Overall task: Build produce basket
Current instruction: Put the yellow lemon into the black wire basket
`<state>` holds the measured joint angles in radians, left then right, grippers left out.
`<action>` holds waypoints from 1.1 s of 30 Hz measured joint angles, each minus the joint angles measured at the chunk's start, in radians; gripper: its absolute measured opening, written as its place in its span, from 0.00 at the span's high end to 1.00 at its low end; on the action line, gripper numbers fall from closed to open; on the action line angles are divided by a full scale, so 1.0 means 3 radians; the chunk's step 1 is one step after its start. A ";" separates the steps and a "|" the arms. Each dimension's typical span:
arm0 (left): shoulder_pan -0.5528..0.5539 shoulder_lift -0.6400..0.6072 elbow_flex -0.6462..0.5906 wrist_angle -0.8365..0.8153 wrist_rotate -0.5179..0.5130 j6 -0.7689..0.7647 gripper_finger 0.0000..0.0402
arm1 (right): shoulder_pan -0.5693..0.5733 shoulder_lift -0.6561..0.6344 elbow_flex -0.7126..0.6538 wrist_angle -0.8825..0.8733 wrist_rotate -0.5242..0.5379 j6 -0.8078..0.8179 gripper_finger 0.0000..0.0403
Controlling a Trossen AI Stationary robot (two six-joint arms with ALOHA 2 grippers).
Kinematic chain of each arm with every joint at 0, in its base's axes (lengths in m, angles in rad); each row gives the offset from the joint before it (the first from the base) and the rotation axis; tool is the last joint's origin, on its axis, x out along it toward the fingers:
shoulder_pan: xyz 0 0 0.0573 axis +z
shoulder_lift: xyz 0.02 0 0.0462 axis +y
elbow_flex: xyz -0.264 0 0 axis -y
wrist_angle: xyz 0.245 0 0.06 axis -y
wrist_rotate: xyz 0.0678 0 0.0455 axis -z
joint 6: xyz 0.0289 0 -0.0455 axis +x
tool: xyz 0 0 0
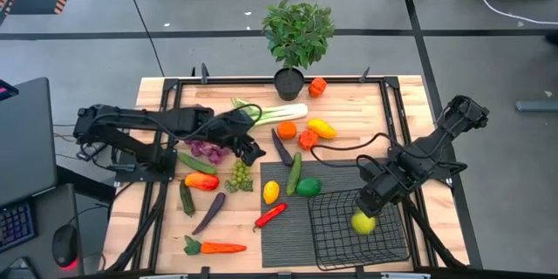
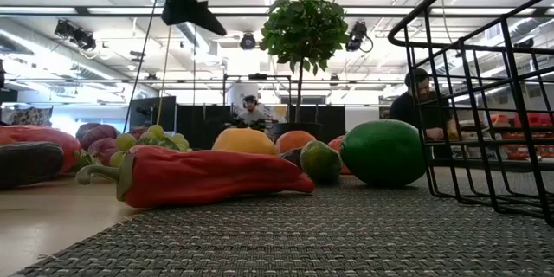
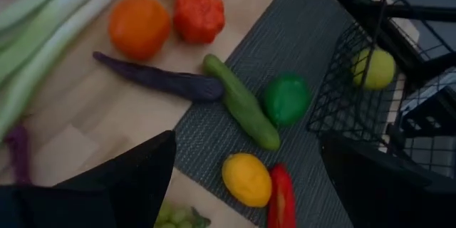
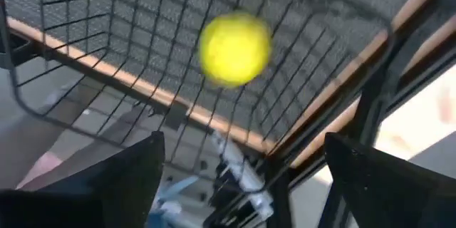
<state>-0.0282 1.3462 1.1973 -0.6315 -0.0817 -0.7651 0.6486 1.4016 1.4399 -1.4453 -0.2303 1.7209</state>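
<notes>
The black wire basket stands on the dark ribbed mat at the table's near right. A yellow-green apple shows inside it, blurred in the right wrist view. My right gripper hovers open just above the basket's far side, clear of the apple. My left gripper is open and empty above the loose produce at the table's middle. Below it lie a purple eggplant, a cucumber, a green lime, a yellow lemon and a red chili.
A leek, an orange, yellow and red peppers, green grapes, purple grapes and a carrot lie on the wood. A potted plant stands at the far edge. People show in the room behind.
</notes>
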 joint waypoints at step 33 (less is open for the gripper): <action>-0.0711 0.1219 0.0001 0.0191 0.0160 -0.1540 0.12 | -0.0515 -0.0013 0.0000 0.0255 0.1517 -0.1180 0.02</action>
<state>-0.2417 1.7118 1.1976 -0.5741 -0.0338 -1.2270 0.4940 1.3975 1.4399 -1.3688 0.2249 1.3668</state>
